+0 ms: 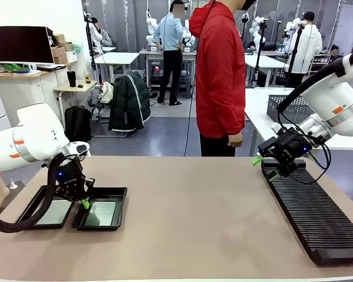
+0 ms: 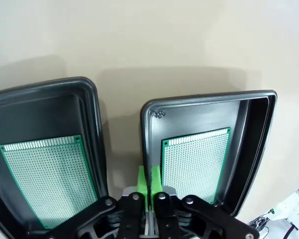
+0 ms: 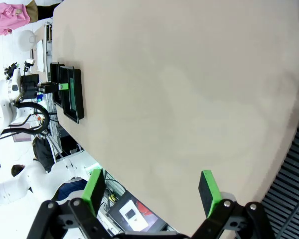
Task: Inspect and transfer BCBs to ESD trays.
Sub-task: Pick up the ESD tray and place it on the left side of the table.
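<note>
Two black trays are sitting side by side at the surface's (image 1: 194, 223) left side, each holding a green board. The left gripper (image 1: 83, 201) is at the left rim of the right tray (image 1: 119, 207), its fingers closed on that rim. Far from the trays, on the opposite side, the right gripper (image 1: 265, 167) is hovering with its fingers spread and empty over the far end of a long ribbed rack (image 1: 317, 217), whose slots appear to be holding no boards. A person (image 1: 220, 76) in a red top is standing at the far edge, arms down.

In the left wrist view, the closed green fingers (image 2: 143, 184) are pinching the left wall of the right tray. One board (image 2: 47, 179) is lying flat in the tray (image 2: 92, 99) on one side of the fingers, the other board (image 2: 197, 167) flat in the tray (image 2: 261, 114) on the other side. Both long axes are running parallel to the fingers' reach.

In the right wrist view, the spread fingers (image 3: 208, 191) are facing across bare surface toward the distant trays (image 3: 72, 97), with the rack's edge (image 3: 296, 164) close beside them.

Both boards seem already placed, so the transfer looks finished. If either board needs touching again, the left arm is much the nearer, with a board lying immediately to each side of its fingers.
</note>
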